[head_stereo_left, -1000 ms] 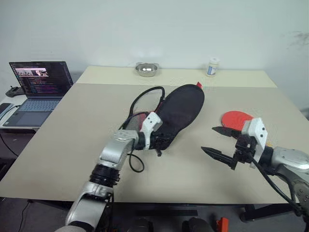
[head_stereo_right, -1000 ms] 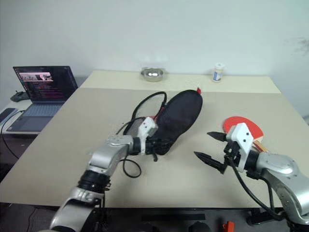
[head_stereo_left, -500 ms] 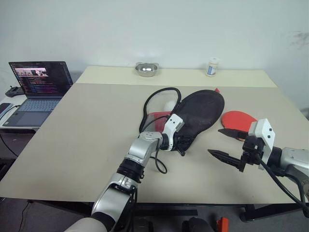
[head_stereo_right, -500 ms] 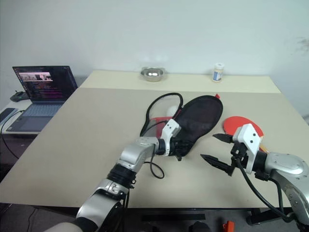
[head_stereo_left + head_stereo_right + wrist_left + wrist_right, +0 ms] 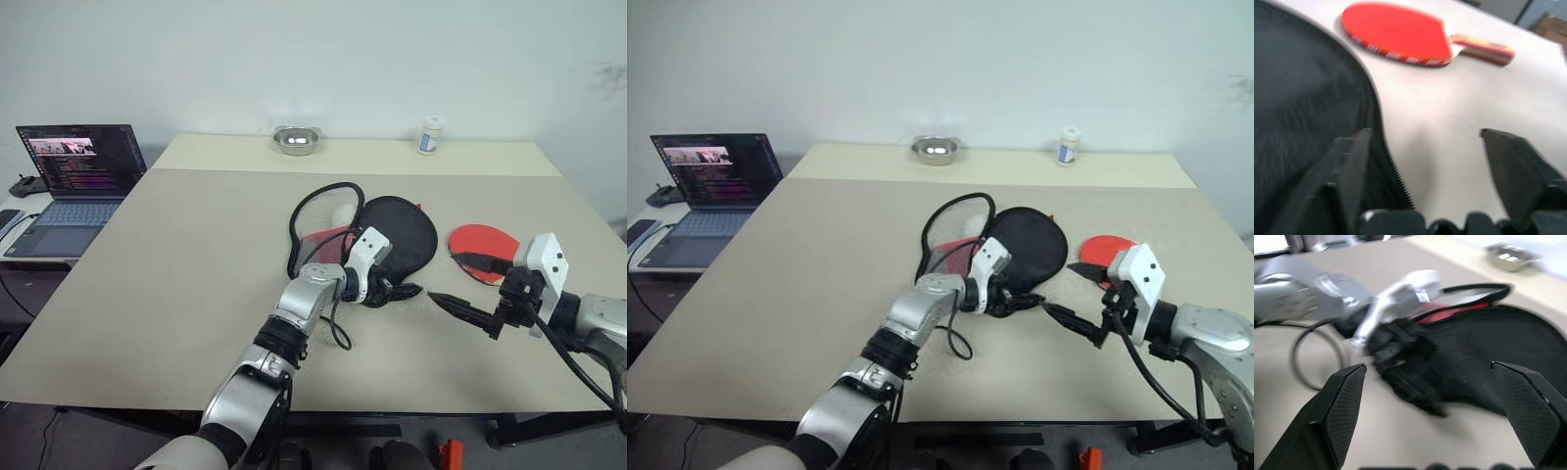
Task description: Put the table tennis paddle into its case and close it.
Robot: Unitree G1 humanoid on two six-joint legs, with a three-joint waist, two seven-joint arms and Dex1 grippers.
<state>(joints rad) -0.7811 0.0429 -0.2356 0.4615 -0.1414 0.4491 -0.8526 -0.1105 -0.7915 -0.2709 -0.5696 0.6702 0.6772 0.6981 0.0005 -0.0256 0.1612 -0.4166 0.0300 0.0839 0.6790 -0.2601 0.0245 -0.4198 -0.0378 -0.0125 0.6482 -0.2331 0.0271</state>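
The case (image 5: 397, 230) lies in the middle of the table, black side up, with its red inside (image 5: 328, 238) and its loose zip edge (image 5: 315, 201) showing on its left. My left gripper (image 5: 402, 292) rests at the case's near edge, open. In the left wrist view the black fabric (image 5: 1303, 112) lies against one finger, not pinched. The table tennis paddle (image 5: 480, 239) lies flat just right of the case, its red face (image 5: 1396, 32) up and its striped handle (image 5: 1481, 48) pointing away from the case. My right gripper (image 5: 446, 277) hovers open in front of the paddle.
At the table's back edge stand a metal bowl (image 5: 297, 140) and a small white bottle (image 5: 429, 135). An open laptop (image 5: 73, 171) sits on a side surface at the left. The table's right edge runs close behind my right arm.
My left gripper dragged the case to the right, toward the paddle, then opened, and the lifted fabric dropped flat. My right gripper stayed open and barely moved.
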